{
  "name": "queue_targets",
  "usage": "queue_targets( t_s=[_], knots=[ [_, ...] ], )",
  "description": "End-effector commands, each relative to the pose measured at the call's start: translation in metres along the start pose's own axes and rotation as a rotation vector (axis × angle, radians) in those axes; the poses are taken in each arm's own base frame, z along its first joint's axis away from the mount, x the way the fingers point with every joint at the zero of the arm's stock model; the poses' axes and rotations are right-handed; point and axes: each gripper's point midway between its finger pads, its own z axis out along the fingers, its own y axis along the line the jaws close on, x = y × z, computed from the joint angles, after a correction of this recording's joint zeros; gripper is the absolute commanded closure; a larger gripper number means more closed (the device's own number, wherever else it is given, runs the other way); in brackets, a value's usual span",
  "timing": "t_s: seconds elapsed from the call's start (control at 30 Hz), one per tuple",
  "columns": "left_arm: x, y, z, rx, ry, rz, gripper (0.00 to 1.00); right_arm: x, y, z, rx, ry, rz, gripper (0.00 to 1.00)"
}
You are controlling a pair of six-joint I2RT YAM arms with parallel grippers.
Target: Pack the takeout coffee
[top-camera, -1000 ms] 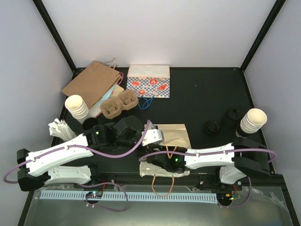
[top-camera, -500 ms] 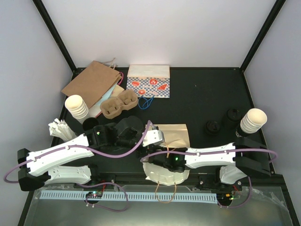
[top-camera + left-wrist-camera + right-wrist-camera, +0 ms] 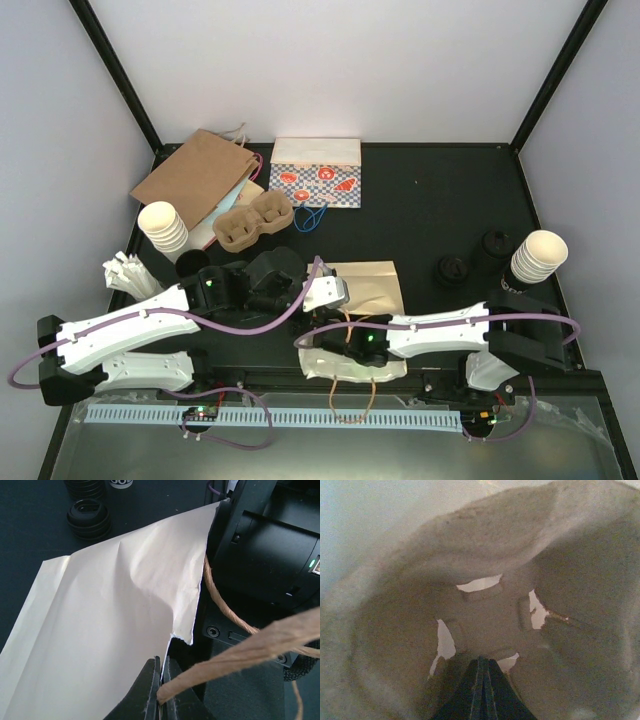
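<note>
A cream paper bag [image 3: 368, 285] stands open in the middle of the table, with its mouth up and a twine handle [image 3: 352, 402] toward the near edge. My left gripper [image 3: 333, 294] is shut on the bag's upper rim [image 3: 187, 605], next to a handle end [image 3: 235, 652]. My right gripper [image 3: 325, 345] reaches into the bag mouth from the right. In the right wrist view its jaws [image 3: 482, 665] are shut on nothing, with dim brown paper and a few pale gaps all round them. The takeout coffee is hidden from me.
Black lids [image 3: 452, 270] and a cup stack [image 3: 540, 255] stand at the right. At the left are another cup stack [image 3: 163, 226], a cardboard carrier [image 3: 252, 222], a brown bag [image 3: 195, 176], white packets [image 3: 125, 272] and a black round thing [image 3: 190, 264]. A patterned bag [image 3: 316, 172] lies at the back.
The right arm has moved down in the bag mouth. The bag's near lip bulged and then settled, and the handle swung a little. The left arm has stayed put.
</note>
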Motion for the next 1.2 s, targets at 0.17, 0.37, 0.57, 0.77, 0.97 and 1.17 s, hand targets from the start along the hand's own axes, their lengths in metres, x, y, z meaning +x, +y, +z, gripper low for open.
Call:
queue_targets(
  t_s=[0.17, 0.37, 0.57, 0.77, 0.97, 1.17],
  knots=[
    [-0.001, -0.027, 0.001, 0.122, 0.003, -0.009, 0.98, -0.006, -0.028, -0.034, 0.014, -0.057, 0.092, 0.99],
    [0.000, -0.026, 0.003, 0.120, 0.010, -0.010, 0.99, -0.017, -0.013, -0.051, -0.097, -0.120, 0.080, 0.99],
    [-0.004, -0.026, 0.002, 0.122, -0.002, -0.014, 0.99, -0.030, 0.012, -0.055, -0.230, -0.205, 0.055, 0.99],
    [-0.013, -0.028, 0.000, 0.128, -0.035, -0.032, 0.98, -0.029, 0.015, -0.031, -0.220, -0.156, 0.033, 0.99],
    [-0.017, -0.033, -0.003, 0.154, -0.068, -0.036, 0.98, -0.028, 0.003, -0.013, -0.207, -0.156, 0.069, 0.99],
    [-0.016, -0.038, -0.001, 0.189, -0.063, -0.047, 0.98, -0.026, -0.007, 0.004, -0.155, -0.115, 0.072, 0.99]
  ],
)
